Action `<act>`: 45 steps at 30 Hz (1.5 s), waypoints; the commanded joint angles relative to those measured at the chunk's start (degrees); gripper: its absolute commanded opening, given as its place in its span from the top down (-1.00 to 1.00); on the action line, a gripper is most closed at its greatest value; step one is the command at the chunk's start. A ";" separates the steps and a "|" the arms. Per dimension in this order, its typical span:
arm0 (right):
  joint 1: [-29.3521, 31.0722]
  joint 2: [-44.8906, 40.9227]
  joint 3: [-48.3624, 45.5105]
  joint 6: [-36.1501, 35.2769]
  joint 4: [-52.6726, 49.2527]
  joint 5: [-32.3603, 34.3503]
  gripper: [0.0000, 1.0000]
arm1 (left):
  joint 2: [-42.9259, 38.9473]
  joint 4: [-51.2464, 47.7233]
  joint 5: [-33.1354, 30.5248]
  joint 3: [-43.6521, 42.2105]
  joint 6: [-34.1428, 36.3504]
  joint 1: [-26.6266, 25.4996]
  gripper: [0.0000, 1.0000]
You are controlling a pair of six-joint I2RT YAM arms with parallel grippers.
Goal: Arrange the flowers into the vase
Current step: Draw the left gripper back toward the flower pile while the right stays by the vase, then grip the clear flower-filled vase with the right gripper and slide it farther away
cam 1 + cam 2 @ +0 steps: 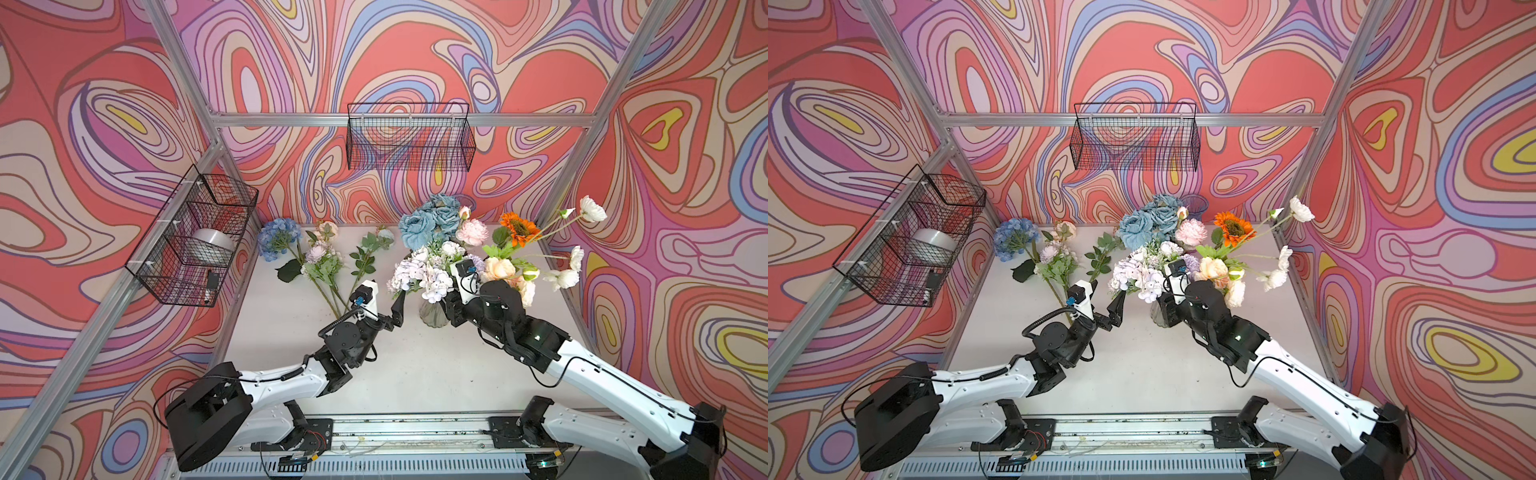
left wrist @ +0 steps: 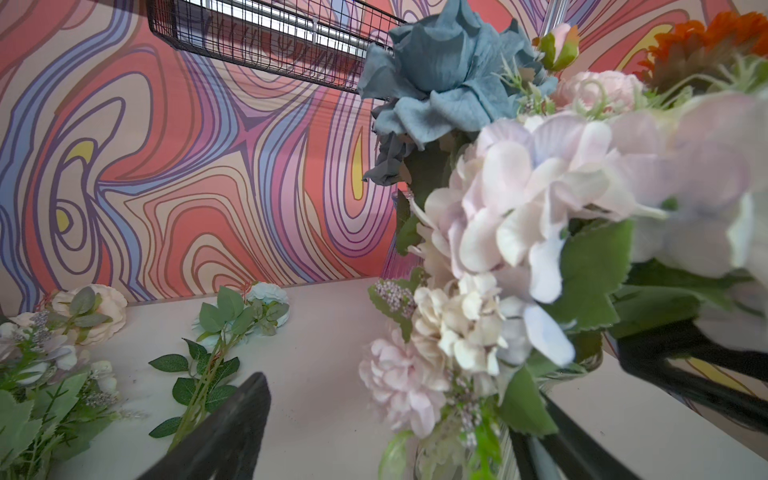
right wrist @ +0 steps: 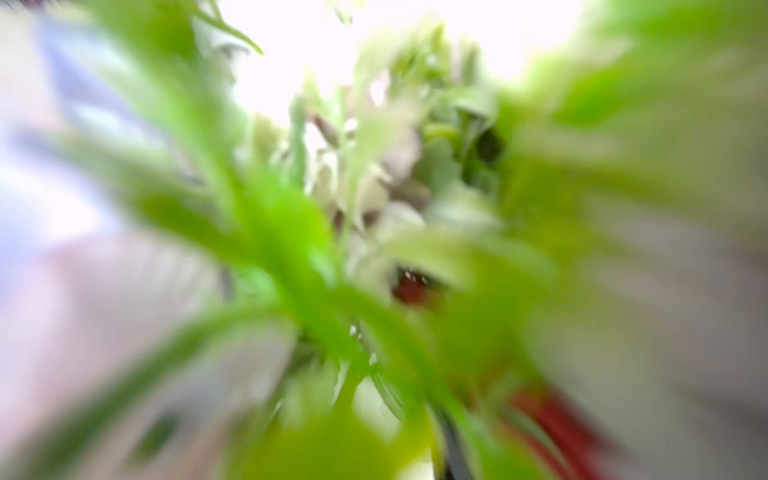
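Top views both showed the white surface (image 1: 415,374) between swirl-patterned walls. A wire basket (image 1: 409,137) hung on the back wall, and a second wire basket (image 1: 195,237) on the left wall held a silvery round thing (image 1: 214,245). Most of the flowers (image 1: 449,249) stood bunched in the ribbed glass vase (image 1: 432,316) near the surface's middle: blue roses (image 1: 432,220), an orange sunflower (image 1: 517,228), white poppies (image 1: 592,208) and lilac hydrangea (image 1: 419,274). Three sprays lay loose to the left, well apart from the vase: a blue hydrangea (image 1: 279,239), a mixed pale spray (image 1: 322,257) and a leafy stem (image 1: 368,251). The left hand (image 1: 386,313) hovered just beside the lilac blooms, fingers spread wide, pinching nothing. The right hand (image 1: 452,309) sat just beside the vase under the blooms. The right wrist view was a green blur, so I could not tell whether that hand was spread or pressed together.
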 commanded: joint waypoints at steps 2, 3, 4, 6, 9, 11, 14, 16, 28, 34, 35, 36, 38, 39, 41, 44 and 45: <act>0.10 -3.34 -2.13 7.08 -4.66 -4.83 0.01 | -5.11 -2.43 -1.04 0.24 0.03 0.35 -0.81; 0.15 -3.65 -2.65 7.87 -4.92 -5.45 0.00 | -6.17 -3.68 -0.84 0.71 0.02 0.30 -0.82; 0.15 -3.76 -3.31 8.80 -5.20 -5.88 0.00 | -7.17 -5.04 -0.69 1.15 0.04 0.34 -0.81; 0.14 -3.55 -4.27 9.98 -5.94 -6.73 -0.02 | -8.86 -6.11 -0.51 1.56 -0.16 0.35 -0.82; 0.19 -3.64 -6.31 11.84 -6.35 -7.62 -0.56 | -11.33 -7.18 -0.74 1.72 -0.48 0.27 -0.82; 0.18 -4.37 -8.55 12.55 -5.60 -7.13 -0.86 | -12.54 -8.88 -2.20 2.42 -0.32 0.50 -0.83; 0.24 -5.96 -11.72 13.06 -3.44 -4.54 -0.93 | -12.18 -10.29 -2.12 4.09 -0.27 2.36 -0.84; 0.11 -6.61 -13.54 13.07 -1.46 -2.80 -0.97 | -11.05 -10.51 -1.01 4.99 -1.84 4.20 -0.85; 0.22 -0.59 -29.11 -0.21 36.66 7.22 -0.97 | -6.09 -10.34 1.31 8.57 -6.44 8.08 -0.86; 0.15 2.86 -30.29 -7.53 45.23 9.17 -0.97 | -5.00 -10.87 2.45 9.92 -6.79 8.89 -0.86; 0.10 3.34 -30.43 -8.29 46.62 9.13 -0.97 | -4.61 -10.87 2.77 10.30 -6.79 9.01 -0.87; 0.13 3.97 -30.70 -9.26 48.32 9.18 -0.97 | -4.11 -10.81 3.12 10.63 -6.86 9.09 -0.87; 0.15 5.07 -31.20 -10.68 51.20 9.35 -0.97 | -2.77 -10.54 4.03 11.32 -7.10 9.20 -0.86; 0.13 5.58 -31.33 -11.22 52.25 9.54 -0.97 | -2.02 -10.36 4.62 11.70 -7.27 9.19 -0.86; 0.13 6.44 -31.66 -12.34 54.17 9.54 -0.97 | -0.74 -9.47 5.52 11.78 -8.17 9.15 -0.86; -0.05 7.66 -32.66 -13.86 58.95 9.61 -0.97 | 0.88 -7.77 6.78 11.52 -9.53 9.21 -0.85; -0.15 8.42 -33.19 -14.34 61.20 9.76 -0.97 | 1.22 -7.55 7.11 11.27 -10.18 9.14 -0.85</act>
